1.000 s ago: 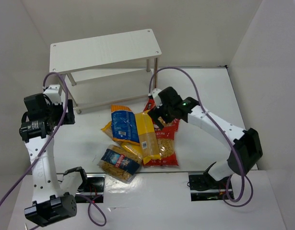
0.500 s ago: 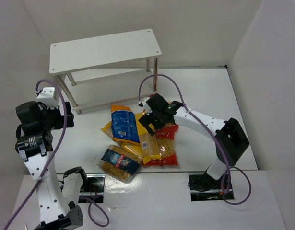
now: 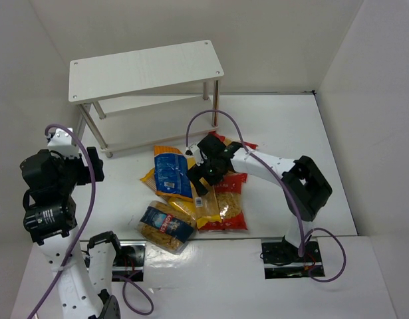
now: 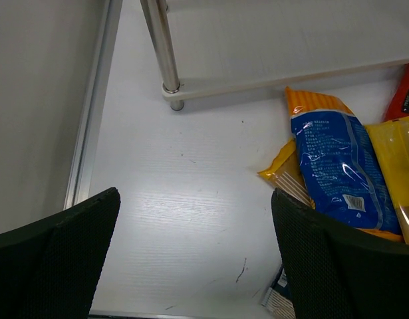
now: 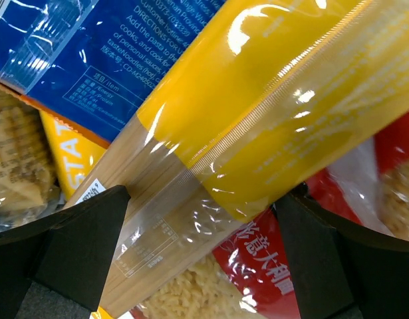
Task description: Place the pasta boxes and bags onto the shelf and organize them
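We found no pack on the shelf [image 3: 144,70] at twelve o'clock; the right gripper [image 3: 201,178] hung released astride the spaghetti pack [image 3: 209,207], the left gripper [image 4: 194,259] released too.

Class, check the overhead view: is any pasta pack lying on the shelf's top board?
No: the shelf has a bare top board, and the pasta packs all lie on the table in front of it.

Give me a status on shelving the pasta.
Done: nothing; no pack shows on the shelf. In hand: the right tool, open, straddles the yellow spaghetti pack, not yet closed. Left: the whole pile on the table; the left tool hangs open, apart.
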Tool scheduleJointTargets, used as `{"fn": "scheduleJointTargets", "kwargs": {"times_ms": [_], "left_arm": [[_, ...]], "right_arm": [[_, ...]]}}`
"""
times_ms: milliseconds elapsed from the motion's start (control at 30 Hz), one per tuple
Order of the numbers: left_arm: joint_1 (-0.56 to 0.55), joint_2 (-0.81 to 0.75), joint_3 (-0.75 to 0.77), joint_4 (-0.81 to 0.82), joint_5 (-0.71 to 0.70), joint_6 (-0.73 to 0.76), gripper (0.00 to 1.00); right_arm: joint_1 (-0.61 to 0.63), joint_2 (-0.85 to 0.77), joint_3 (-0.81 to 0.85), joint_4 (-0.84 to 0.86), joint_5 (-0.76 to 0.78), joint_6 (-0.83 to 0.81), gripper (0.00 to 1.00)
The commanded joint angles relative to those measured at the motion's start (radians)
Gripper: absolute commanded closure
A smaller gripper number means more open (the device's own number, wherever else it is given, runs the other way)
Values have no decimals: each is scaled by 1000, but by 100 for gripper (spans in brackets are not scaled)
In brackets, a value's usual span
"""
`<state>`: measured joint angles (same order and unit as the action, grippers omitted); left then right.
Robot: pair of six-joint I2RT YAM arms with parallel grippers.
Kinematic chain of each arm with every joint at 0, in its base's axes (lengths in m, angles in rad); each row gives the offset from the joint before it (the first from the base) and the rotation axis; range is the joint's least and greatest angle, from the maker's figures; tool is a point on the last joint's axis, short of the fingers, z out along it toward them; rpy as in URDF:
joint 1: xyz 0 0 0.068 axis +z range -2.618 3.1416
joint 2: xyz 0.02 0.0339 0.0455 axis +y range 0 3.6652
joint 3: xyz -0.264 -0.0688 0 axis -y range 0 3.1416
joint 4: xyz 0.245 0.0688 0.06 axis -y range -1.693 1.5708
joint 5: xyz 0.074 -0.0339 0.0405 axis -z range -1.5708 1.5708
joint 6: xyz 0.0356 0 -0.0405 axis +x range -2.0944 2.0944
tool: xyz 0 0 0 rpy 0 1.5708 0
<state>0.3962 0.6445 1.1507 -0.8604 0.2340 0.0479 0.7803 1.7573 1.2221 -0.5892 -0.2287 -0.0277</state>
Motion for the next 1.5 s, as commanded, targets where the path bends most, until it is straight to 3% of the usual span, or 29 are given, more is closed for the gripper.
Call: {"fn": "scheduleJointTargets", "kwargs": {"times_ms": [0, 433, 633, 833, 967, 1000, 1100, 1333, 1467], "left_arm": [[4, -19, -5, 32, 5, -17, 0], [4, -19, -3, 32, -59, 12, 0], [4, 1, -13, 41, -79, 30, 0], [4, 12, -13, 52, -99, 30, 0], [4, 21, 6, 52, -108, 40, 0], [4, 21, 6, 52, -108, 40, 0], [4, 30, 6, 52, -108, 40, 0], [4, 30, 15, 61, -108, 40, 0], [4, 30, 6, 70, -99, 40, 0]], "right_arm": [[17, 63, 5, 26, -254, 12, 1], [17, 157, 60, 77, -483, 58, 1], [37, 157, 145, 57, -319, 110, 8], [186, 214, 178, 32, -71, 101, 22], [217, 240, 188, 23, 38, 91, 49], [217, 254, 188, 11, 73, 80, 62], [206, 254, 188, 11, 161, 48, 79], [108, 150, 176, 2, 417, -125, 81], [85, 88, 155, 92, 578, -228, 81]]}}
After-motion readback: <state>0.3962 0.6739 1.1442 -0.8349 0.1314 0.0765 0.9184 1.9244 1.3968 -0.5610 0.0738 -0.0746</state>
